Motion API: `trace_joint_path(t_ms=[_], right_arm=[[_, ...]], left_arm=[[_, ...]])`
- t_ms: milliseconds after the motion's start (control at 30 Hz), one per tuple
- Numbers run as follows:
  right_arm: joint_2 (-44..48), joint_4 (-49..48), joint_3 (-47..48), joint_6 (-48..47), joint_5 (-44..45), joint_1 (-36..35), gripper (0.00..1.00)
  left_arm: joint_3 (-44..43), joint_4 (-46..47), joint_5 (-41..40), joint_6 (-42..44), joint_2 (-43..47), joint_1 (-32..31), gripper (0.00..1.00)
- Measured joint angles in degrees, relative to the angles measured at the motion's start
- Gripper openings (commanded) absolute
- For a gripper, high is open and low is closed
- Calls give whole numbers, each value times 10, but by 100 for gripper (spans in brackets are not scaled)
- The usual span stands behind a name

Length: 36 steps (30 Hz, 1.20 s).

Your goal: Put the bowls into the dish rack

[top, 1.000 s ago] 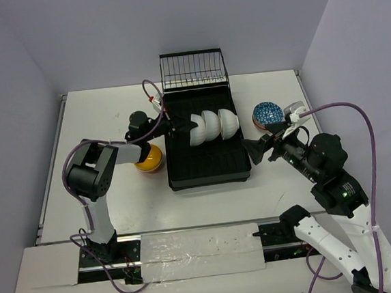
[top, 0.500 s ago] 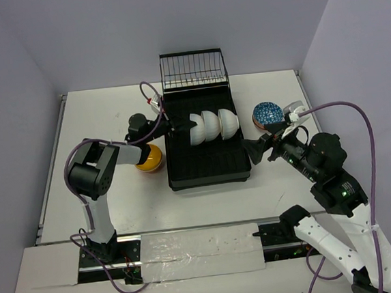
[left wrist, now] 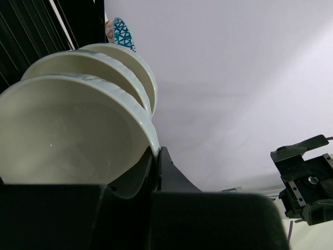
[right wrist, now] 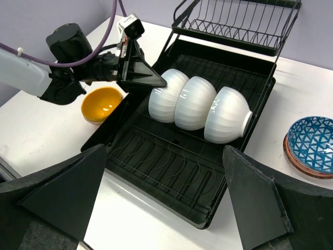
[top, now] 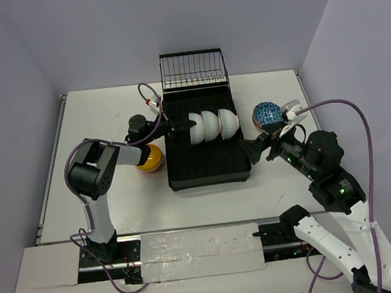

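While both arms reach inward, bench (top: 104,195): white, carrying the dish rack (top: 207,166).
Dish rack: black, slatted, wire basket at far end.
White bowls (top: 214,124): three on their sides, touching in a row in the rack.
Left pincer (top: 188,125): clamped on the rim of the end white bowl (top: 198,131).
Right pincer (top: 265,147): fingers apart, empty, just right of the rack.
Blue bowl (top: 266,113): upright, right of the rack.
Yellow bowl (top: 150,157): upright, left of the rack.
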State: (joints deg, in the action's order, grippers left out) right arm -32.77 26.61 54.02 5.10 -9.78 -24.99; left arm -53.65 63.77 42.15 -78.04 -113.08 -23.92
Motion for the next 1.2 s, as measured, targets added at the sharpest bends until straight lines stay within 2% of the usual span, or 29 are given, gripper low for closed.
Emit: trace_joint_path(t_ms=[267,467,600,700,800,900,1000,1067,1100,1200], right_arm=[[-12,0,10,6,-5,0,100],[-14,0,12,10,-8,0,100],[-14,0,12,11,-9,0,100],[-13,0,12,12,-9,0,100],[-13,0,12,12,-9,0,100],[-12,0,12,12,-8,0,100],[-8,0,12,12,-8,0,100],[-5,0,12,12,-7,0,100],[-4,0,12,12,-6,0,100],[-1,0,12,12,-3,0,100]], left_arm=[[8,-4,-21,9,4,3,7],[14,-41,-28,26,15,14,16],[12,-100,-29,53,35,13,28],[4,-162,-32,82,51,13,45],[-9,-245,-43,121,68,12,53],[-24,-330,-61,162,92,12,69],[-51,-413,-82,203,122,11,80],[-73,-462,-97,230,142,11,85],[-85,-487,-107,242,152,11,91],[-122,-555,-132,280,181,11,96]])
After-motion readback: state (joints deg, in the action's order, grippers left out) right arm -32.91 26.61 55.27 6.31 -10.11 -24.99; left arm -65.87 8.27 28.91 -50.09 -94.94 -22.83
